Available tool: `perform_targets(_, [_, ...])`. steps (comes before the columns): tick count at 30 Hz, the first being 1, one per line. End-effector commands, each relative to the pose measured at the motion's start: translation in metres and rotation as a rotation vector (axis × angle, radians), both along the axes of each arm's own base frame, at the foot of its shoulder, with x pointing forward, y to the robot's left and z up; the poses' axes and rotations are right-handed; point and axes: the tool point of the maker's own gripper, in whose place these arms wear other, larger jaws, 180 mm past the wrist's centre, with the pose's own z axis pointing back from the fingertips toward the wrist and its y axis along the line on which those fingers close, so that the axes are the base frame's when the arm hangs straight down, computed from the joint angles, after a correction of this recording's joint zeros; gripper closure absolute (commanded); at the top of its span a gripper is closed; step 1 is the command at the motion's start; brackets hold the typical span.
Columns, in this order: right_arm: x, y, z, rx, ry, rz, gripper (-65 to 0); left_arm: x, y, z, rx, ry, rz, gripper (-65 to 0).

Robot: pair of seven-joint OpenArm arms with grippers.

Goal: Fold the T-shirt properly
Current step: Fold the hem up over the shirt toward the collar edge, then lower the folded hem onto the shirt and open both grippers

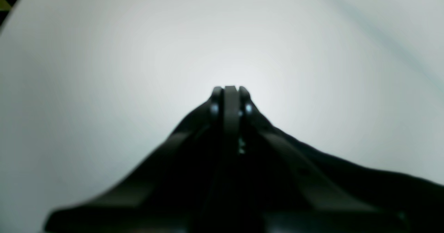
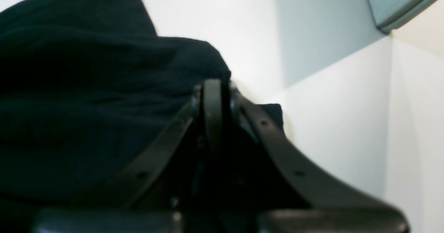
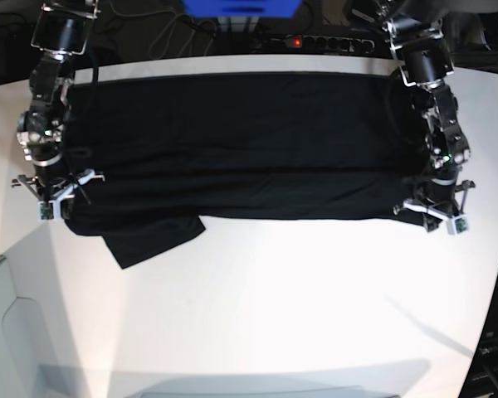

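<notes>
The black T-shirt (image 3: 241, 149) lies spread wide across the far half of the white table (image 3: 274, 298), folded into a long band, with one sleeve (image 3: 153, 236) sticking out at its front left. My left gripper (image 3: 430, 207) is at the band's front right corner. In the left wrist view it (image 1: 230, 89) is shut with a dark strip of cloth between its jaws, and the shirt (image 1: 364, 184) trails off to the right. My right gripper (image 3: 54, 197) is at the front left corner, shut (image 2: 212, 84) on the shirt's edge (image 2: 86, 87). No tag or print shows.
A blue box (image 3: 241, 7) and a power strip (image 3: 332, 41) sit behind the table's far edge. A pale grey tray (image 3: 17, 332) stands at the front left, and its corner shows in the right wrist view (image 2: 399, 4).
</notes>
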Motion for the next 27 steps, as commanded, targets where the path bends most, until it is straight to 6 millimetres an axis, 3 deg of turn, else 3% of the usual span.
perform_targets(1, [0.011, -0.007, 0.022, -0.022, -0.071, -0.002, 0.0, 0.010, 0.004, 0.029, 0.037, -0.082, -0.007, 0.0])
perform_targets(5, [0.013, -0.006, 0.028, -0.026, -0.087, 0.001, 0.0, 0.006, -0.002, 0.049, 0.073, -0.127, -0.031, 0.0])
perform_targets(9, [0.014, -0.002, 0.043, -0.039, -0.124, 0.011, 0.0, 0.002, -0.002, 0.050, 0.074, -0.110, -0.032, 0.0])
perform_targets(16, [0.011, 0.006, 0.069, -0.069, -0.182, 0.038, 0.0, -0.017, 0.029, 0.070, 0.048, -0.138, 0.092, 0.0])
perform_targets(22, [0.003, 0.008, 0.092, -0.055, -0.242, 0.039, 0.0, -0.022, 0.022, 0.095, 0.085, -0.157, 0.069, 0.0])
perform_targets(27, [-0.012, -0.001, 0.092, -0.039, -0.239, 0.018, 0.0, -0.034, 0.016, 0.104, 0.124, -0.164, 0.047, 0.0])
